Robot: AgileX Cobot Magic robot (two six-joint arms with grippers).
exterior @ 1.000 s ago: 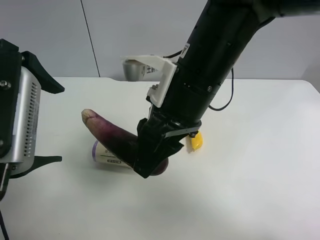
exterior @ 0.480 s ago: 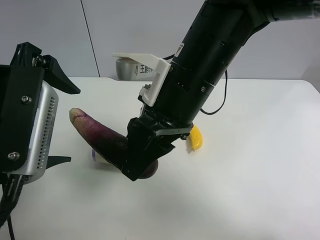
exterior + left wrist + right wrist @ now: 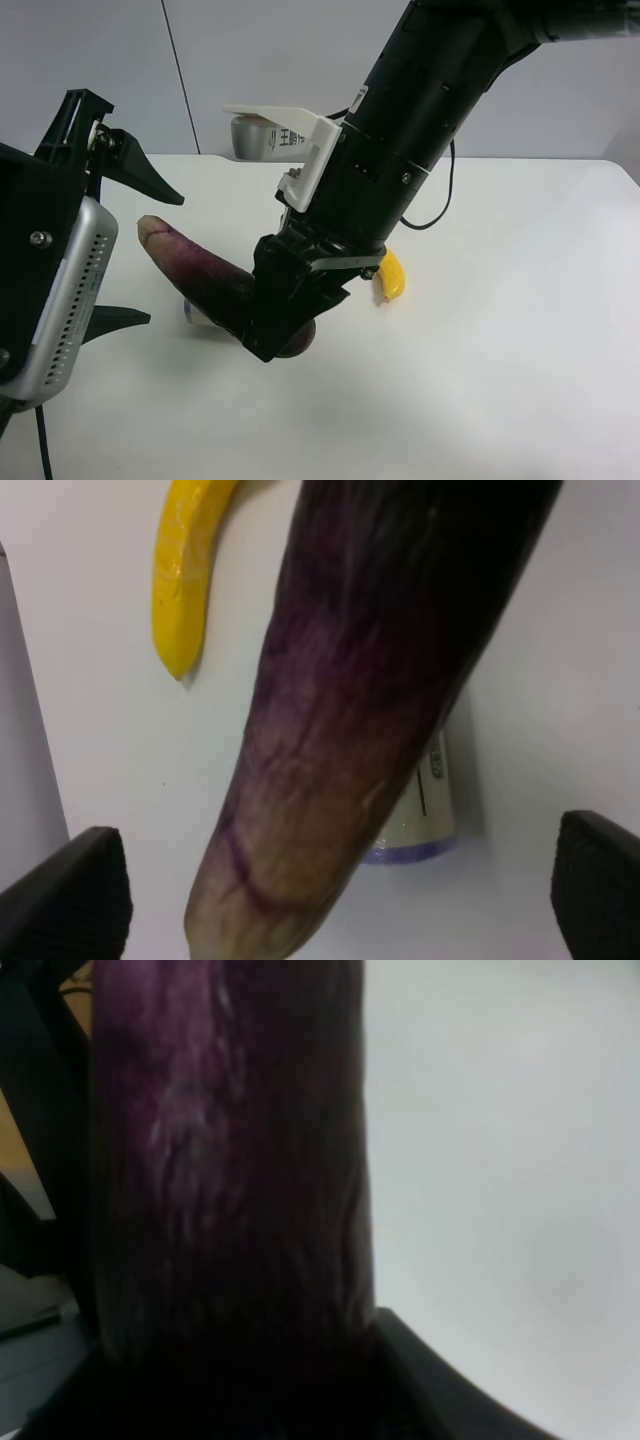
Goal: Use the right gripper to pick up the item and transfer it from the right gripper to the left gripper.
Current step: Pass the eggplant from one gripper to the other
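Note:
A long purple eggplant (image 3: 205,276) is held above the white table (image 3: 500,330), its pale stem end pointing at the arm at the exterior high view's left. My right gripper (image 3: 285,325), on the big black arm, is shut on the eggplant's thick end; the eggplant fills the right wrist view (image 3: 230,1180). My left gripper (image 3: 135,245) is open, its two black fingers (image 3: 140,170) above and below the eggplant's tip without touching it. In the left wrist view the eggplant (image 3: 370,710) lies between the fingertips (image 3: 70,890).
A yellow banana (image 3: 390,275) lies on the table beside the right arm and shows in the left wrist view (image 3: 190,570). A white bottle with a purple cap (image 3: 425,800) lies under the eggplant. A grey cylinder (image 3: 250,135) is fixed to the right arm by a white bracket.
The right gripper held the eggplant up and moved it only slightly toward the left gripper. The left gripper moved in and tilted, its open fingers coming around the eggplant's tip.

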